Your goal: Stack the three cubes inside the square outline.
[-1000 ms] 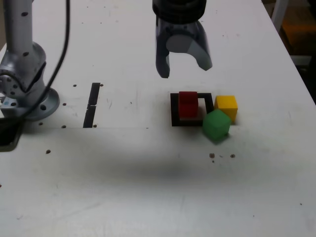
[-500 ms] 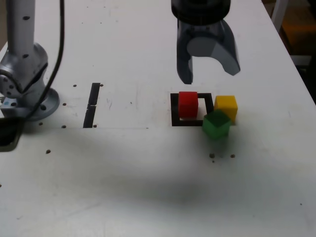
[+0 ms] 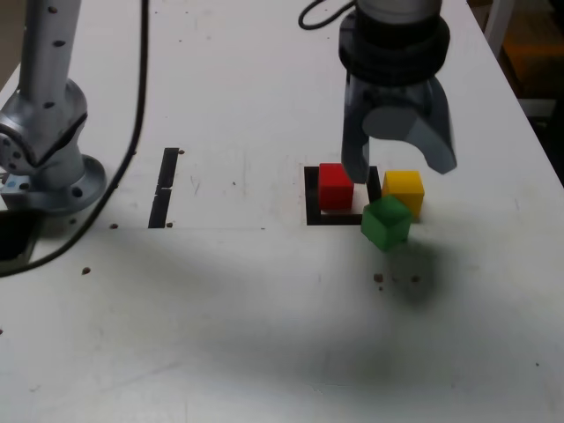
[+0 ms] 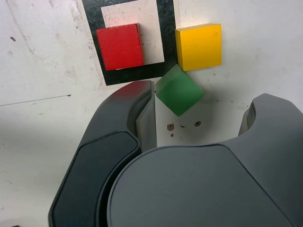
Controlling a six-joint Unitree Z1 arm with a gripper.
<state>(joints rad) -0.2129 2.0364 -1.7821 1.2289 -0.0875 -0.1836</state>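
- White flat counter (image 3: 264, 308) carries everything.
- Grey robot gripper (image 3: 398, 167) hangs above the blocks, fingers (image 3: 354, 167) spread apart, empty.
- Black tape square outline (image 3: 311, 198) holds the red block (image 3: 335, 186), far-left inside.
- Green block (image 3: 386, 223), near right corner; yellow block (image 3: 404, 191), right.
- Judged: approaching a second block; next, descend and straddle it.

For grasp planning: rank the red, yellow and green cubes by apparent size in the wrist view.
1. red cube and yellow cube: about alike, no clear winner.
2. green cube: looks slightly smaller, but it sits turned and partly behind the end effector, so unsure.
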